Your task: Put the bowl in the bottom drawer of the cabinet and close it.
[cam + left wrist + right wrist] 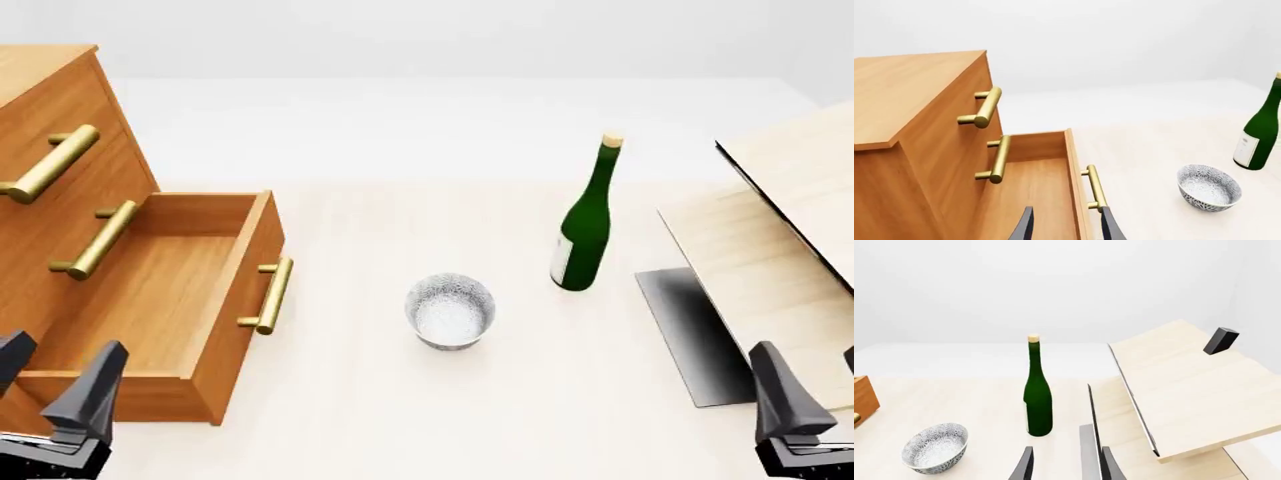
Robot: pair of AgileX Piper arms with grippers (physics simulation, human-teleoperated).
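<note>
The bowl is seen upright at frame centre in the front view, well apart from both grippers. The bottom drawer, mid-left, is pulled out. The left gripper, lower left, is judged slightly farther than the right gripper, lower right. Both are parted, holding nothing, arms low

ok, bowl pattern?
The bowl is white with a fine grey speckled, floral-looking print inside and out; clearest in the left wrist view.
</note>
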